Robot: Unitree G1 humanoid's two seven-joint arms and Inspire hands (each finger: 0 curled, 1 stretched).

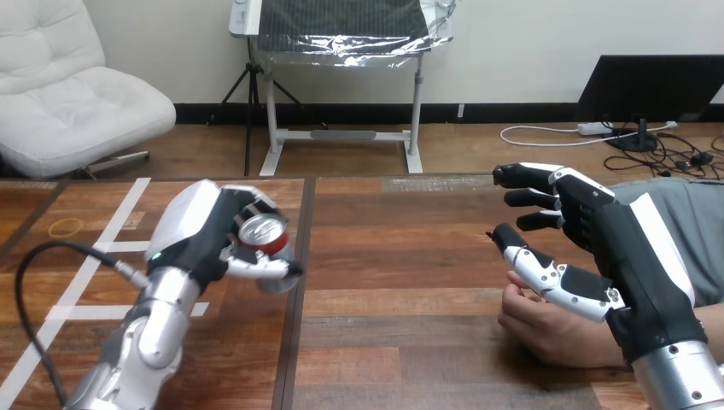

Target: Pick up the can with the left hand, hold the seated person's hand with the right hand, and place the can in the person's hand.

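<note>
A dark wooden tabletop (401, 256) spans the view, with white tape lines (126, 203) on its left part. At left, the left robot hand (201, 235) is raised above the tabletop, its fingers and thumb curled around a red and silver can (260, 231), whose silver top faces the camera. Well apart at right, the right robot hand (615, 248) is partly open, fingers bent and pointing left. It hovers just over the person's hand (546, 329), which rests on the tabletop; whether they touch is unclear.
</note>
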